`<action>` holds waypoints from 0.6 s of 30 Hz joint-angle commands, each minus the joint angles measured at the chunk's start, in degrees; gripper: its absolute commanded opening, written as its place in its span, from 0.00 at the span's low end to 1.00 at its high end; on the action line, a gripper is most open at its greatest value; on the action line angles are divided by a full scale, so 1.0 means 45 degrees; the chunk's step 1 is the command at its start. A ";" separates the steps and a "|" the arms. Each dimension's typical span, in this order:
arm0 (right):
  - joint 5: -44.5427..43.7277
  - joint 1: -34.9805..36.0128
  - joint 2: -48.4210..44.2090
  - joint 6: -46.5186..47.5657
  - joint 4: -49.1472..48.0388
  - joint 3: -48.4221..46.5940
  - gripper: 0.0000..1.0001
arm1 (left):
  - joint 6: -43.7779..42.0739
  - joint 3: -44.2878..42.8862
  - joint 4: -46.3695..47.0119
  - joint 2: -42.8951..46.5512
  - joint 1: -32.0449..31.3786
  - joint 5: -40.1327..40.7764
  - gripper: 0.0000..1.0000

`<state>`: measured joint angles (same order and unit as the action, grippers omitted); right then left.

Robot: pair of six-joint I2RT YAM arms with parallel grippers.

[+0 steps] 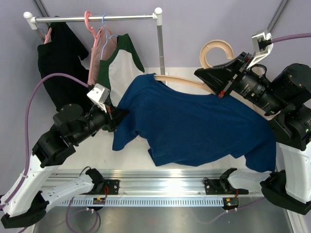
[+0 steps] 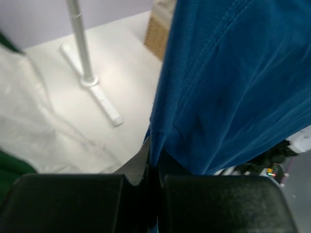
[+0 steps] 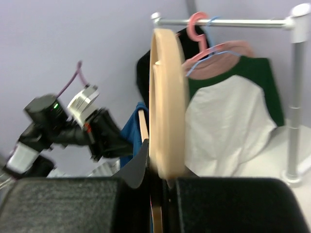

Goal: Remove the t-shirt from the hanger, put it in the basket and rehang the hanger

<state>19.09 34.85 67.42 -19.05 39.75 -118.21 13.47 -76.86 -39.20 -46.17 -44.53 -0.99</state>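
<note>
The dark blue t-shirt [image 1: 194, 128] hangs spread out above the table, its collar end still on the tan wooden hanger [image 1: 182, 81]. The hanger's big hook [image 1: 216, 48] sticks up at the back. My right gripper [image 1: 214, 80] is shut on the hanger near its neck; the hook [image 3: 167, 97] stands in the middle of the right wrist view. My left gripper [image 1: 119, 116] is shut on the shirt's left sleeve edge, and the blue cloth [image 2: 228, 87] runs up from between the jaws in the left wrist view. One bare hanger arm shows between the collar and my right gripper; the other is partly hidden under the cloth.
A clothes rail [image 1: 97, 18] stands at the back left with a black garment [image 1: 60, 63], a white shirt with green sleeves [image 1: 119, 68], a pink hanger [image 1: 90, 22] and a thin light-blue hanger [image 1: 106, 24]. The rail's upright post [image 1: 160, 46] and foot [image 2: 92, 92] stand just behind the shirt.
</note>
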 commanded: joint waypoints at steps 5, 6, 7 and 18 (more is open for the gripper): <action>-0.4828 0.0009 0.0332 0.1284 -0.2267 -0.1036 0.00 | 0.0775 0.0558 -0.2205 0.0378 0.0053 0.4337 0.00; -0.4829 0.0009 0.0311 0.1284 -0.2425 -0.0764 0.00 | 0.0891 0.0344 -0.2419 0.0242 0.0053 0.4555 0.00; -0.4848 0.0009 0.0253 0.1206 -0.2581 -0.0646 0.00 | 0.0912 0.0226 -0.2480 0.0164 0.0053 0.4789 0.00; -0.5121 0.0009 0.0077 0.1577 -0.3383 0.0116 0.00 | 0.1088 0.0105 -0.2134 -0.0931 0.0053 0.1011 0.00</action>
<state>0.45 35.11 69.58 -14.13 32.73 -117.58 17.72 -77.28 -50.06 -50.37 -44.53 13.39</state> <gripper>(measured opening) 0.077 0.005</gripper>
